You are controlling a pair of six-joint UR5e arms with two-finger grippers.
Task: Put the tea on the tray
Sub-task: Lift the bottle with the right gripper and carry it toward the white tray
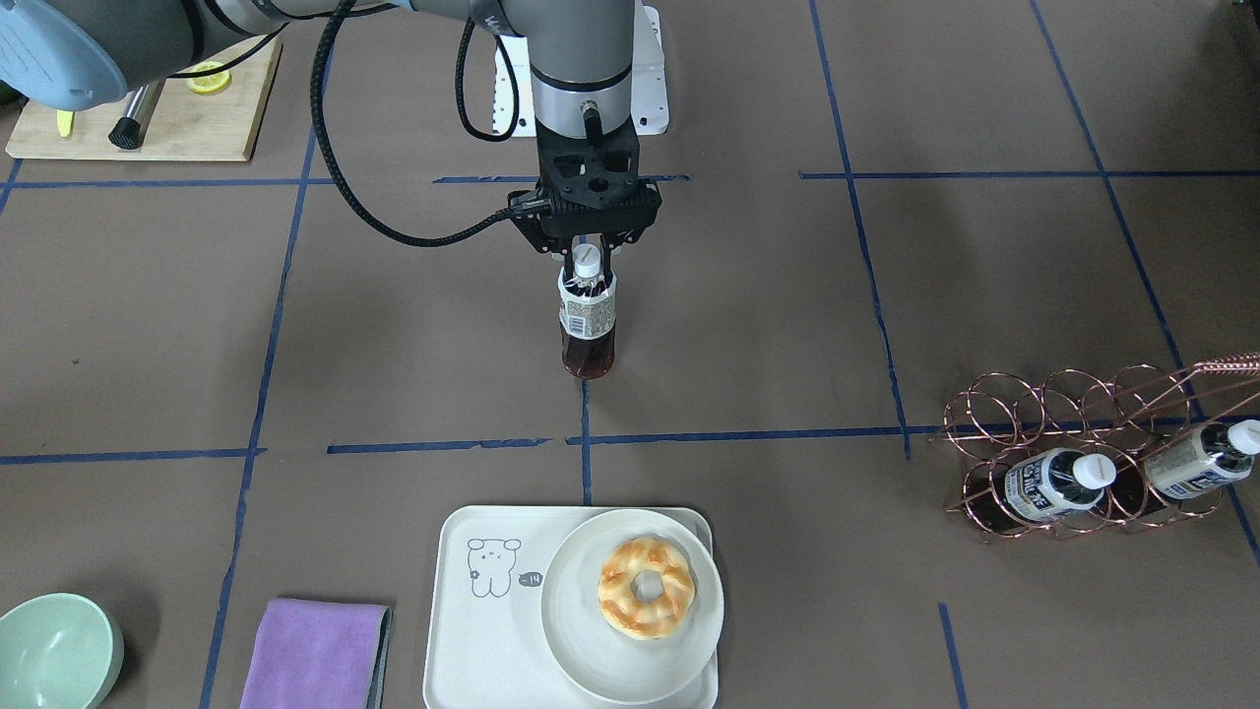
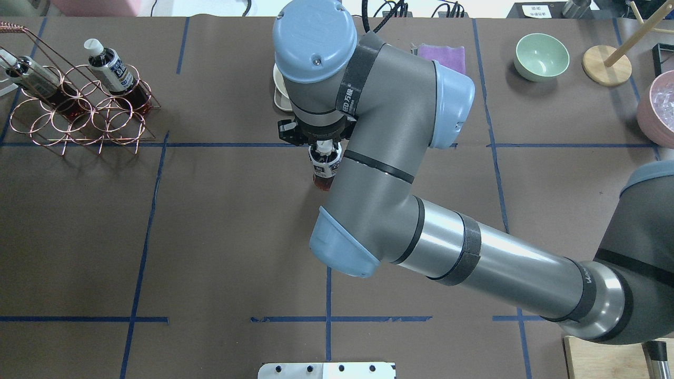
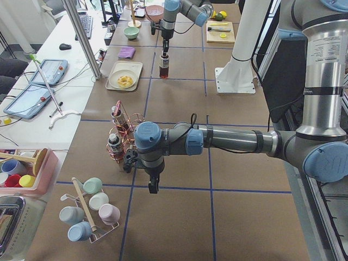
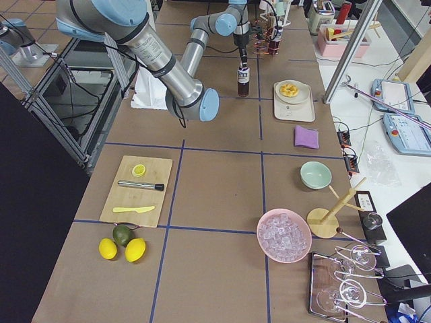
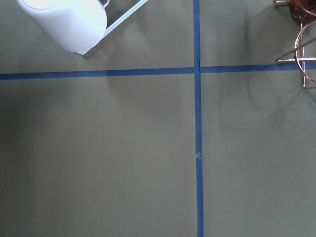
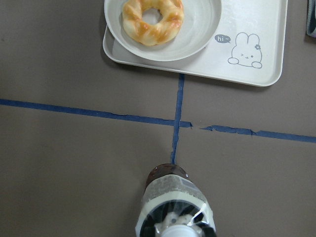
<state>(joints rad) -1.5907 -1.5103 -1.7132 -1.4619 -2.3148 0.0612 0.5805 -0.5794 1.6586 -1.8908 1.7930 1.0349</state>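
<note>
We found the right gripper clenched on the tea, its fingers pinching the bottle on either side just below the white cap. The bottle hung upright under the gripper, over the middle of the table, above the end of a blue tape line. We could not tell whether its base touched the surface.

The tea was well apart from the tray, with a crosswise strip of tape between them. The tray lay at the table's edge on the operators' side. A round white plate sat on the tray, covering the half away from the rabbit drawing and slightly overlapping the rim. A doughnut lay on the plate.

Two more bottles stood upright in a copper wire rack towards the robot's left. A purple cloth lay just beside the tray, and a green bowl beyond the cloth.

The left gripper pointed down near the rack; we could not tell whether it was released or clenched.
</note>
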